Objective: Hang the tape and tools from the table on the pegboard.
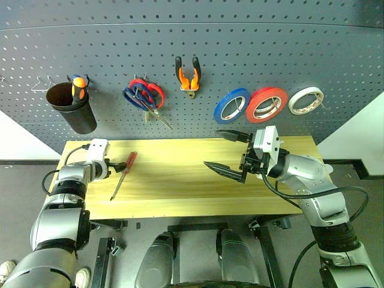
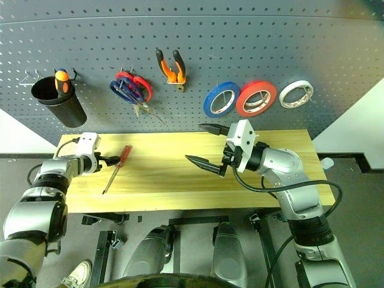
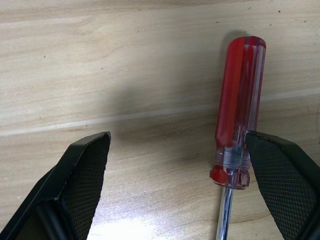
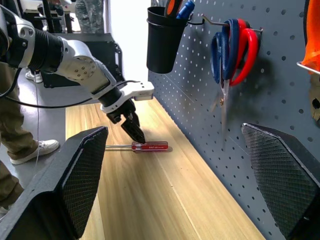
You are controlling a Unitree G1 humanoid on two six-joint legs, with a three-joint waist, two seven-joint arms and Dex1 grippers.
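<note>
The red-handled screwdriver (image 1: 123, 174) lies on the light wooden table (image 1: 180, 192), near its left end. My left gripper (image 1: 119, 165) is down at the handle (image 3: 240, 105) and open, with the handle between the fingers, close to one finger (image 3: 282, 180). The right gripper (image 1: 211, 148) hangs open and empty over the middle of the table. On the pegboard (image 1: 240, 54) hang the blue-handled scissors (image 1: 137, 98), the orange-and-black pliers (image 1: 188, 75) and the red-orange tape (image 1: 266, 104).
Red-handled scissors (image 1: 153, 91) share the hook with the blue pair. A black cup (image 1: 71, 108) with an orange-handled screwdriver hangs at the board's left. A blue roll (image 1: 231, 105) and a white roll (image 1: 306, 100) flank the red tape. A person's legs (image 4: 12, 125) stand beyond the table's left end.
</note>
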